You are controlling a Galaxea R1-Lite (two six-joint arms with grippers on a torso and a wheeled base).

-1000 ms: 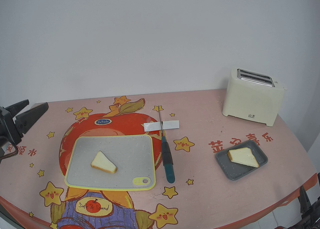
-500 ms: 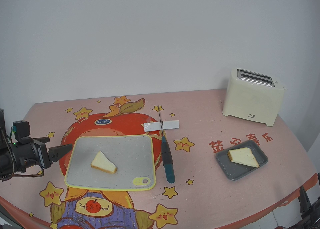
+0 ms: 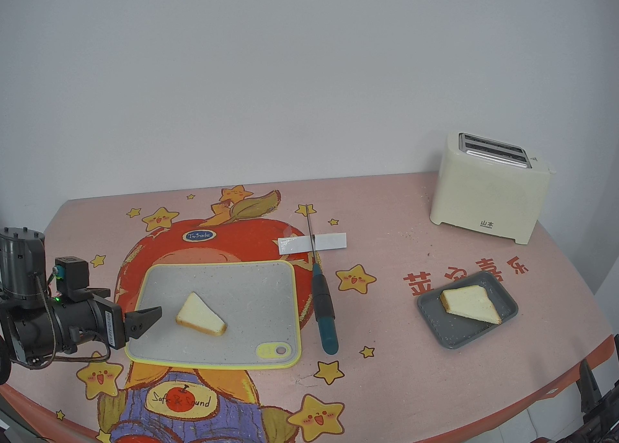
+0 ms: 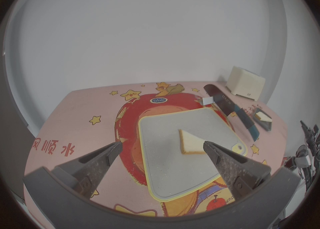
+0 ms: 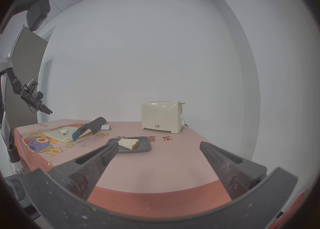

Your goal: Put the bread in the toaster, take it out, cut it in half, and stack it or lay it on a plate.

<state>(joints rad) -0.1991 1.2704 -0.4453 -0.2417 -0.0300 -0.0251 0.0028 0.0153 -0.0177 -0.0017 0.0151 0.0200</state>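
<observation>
Two grippers stand spread wide, and neither holds anything. The left gripper hangs low over the left edge of the cutting board, fingers pointing right. In the head view its tip is close to the bread half but apart from it. That wedge lies flat on the left part of the board, cut side facing far and right.

The right gripper sits off the near right edge of the table, well apart from everything on it.

Just right of the board lies the knife, dark and teal handle toward the near side, thin blade pointing far. The blade crosses a white strip lying flat on the table.

Farther right, near the table's right edge, sits a grey plate. The second bread half lies flat on it.

Beyond the plate, at the far right corner, stands the cream toaster, upright, slots facing up.
</observation>
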